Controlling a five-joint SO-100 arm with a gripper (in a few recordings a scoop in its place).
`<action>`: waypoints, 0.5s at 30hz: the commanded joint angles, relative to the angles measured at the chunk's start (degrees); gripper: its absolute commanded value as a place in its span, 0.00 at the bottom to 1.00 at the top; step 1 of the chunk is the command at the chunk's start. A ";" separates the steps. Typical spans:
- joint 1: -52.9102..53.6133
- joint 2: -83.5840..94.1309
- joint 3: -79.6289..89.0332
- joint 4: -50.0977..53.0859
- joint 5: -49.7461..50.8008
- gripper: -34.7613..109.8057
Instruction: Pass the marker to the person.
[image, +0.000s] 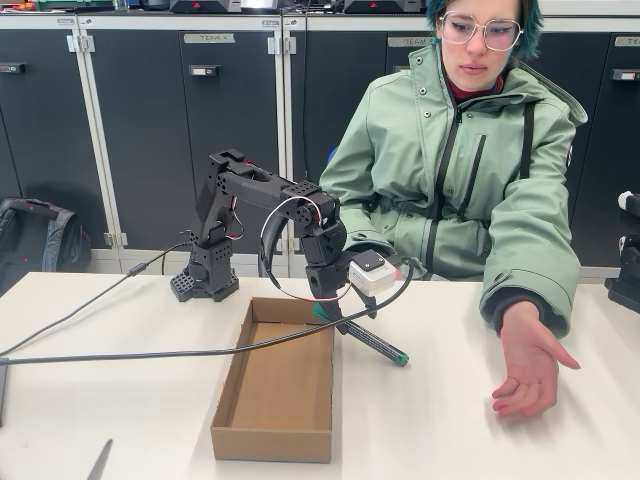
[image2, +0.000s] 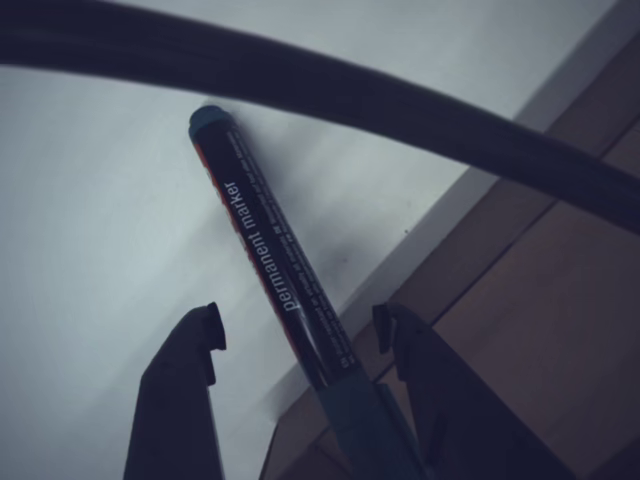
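The marker, slim dark plastic, sits between the part-open jaws of the black hand beside the cardboard box.

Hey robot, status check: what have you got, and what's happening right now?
Gripper part open around marker, low beside the cardboard box. Person's open hand waits palm-up at picture right. Cable draped across the box; path to the hand open.

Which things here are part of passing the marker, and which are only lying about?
Part of the job:
- marker, between the part-open jaws of the gripper, slanting down over the table
- person behind the table
- open hand, palm up, right of the marker in the fixed view

Lying about:
- open cardboard box
- grey cable across the table
- black bag on the floor
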 joint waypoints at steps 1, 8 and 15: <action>-0.18 1.85 -0.26 -1.23 -1.05 0.48; 0.26 1.32 0.26 -0.62 -0.79 0.47; 0.53 0.35 -0.35 0.53 0.09 0.47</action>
